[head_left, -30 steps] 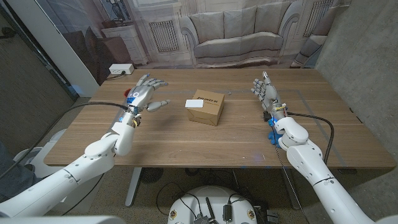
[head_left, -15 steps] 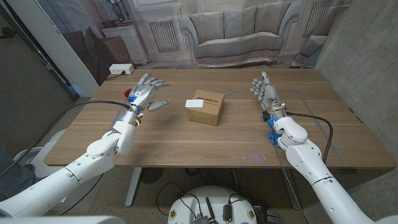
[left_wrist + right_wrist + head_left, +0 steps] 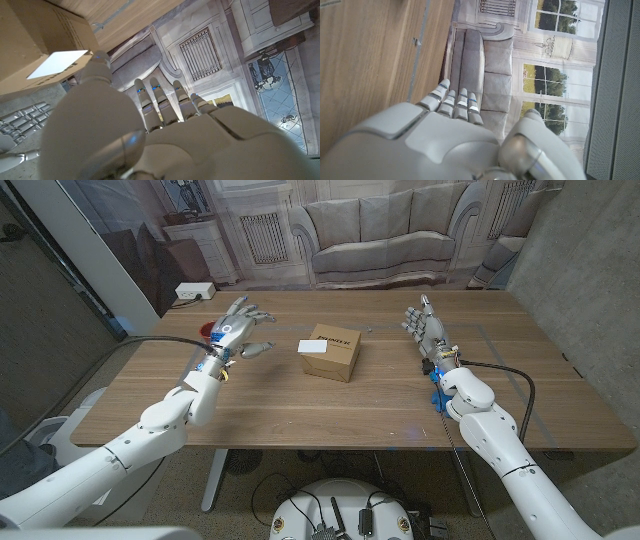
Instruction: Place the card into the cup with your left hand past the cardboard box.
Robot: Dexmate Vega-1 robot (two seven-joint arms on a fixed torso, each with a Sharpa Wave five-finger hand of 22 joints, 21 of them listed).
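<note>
I see the brown cardboard box [image 3: 334, 351] sitting near the middle of the wooden table, turned at an angle so one corner points toward me. Its flaps are closed and there is dark printing on its top. The white rectangular card [image 3: 314, 347] lies flat on the box's top at its left edge, touching the cardboard. In my left wrist view the same card [image 3: 57, 63] shows as a bright white strip on the box [image 3: 30, 40]. The red cup [image 3: 210, 332] is only a sliver to me, well to the left of the box and mostly hidden behind my raised left hand.
</note>
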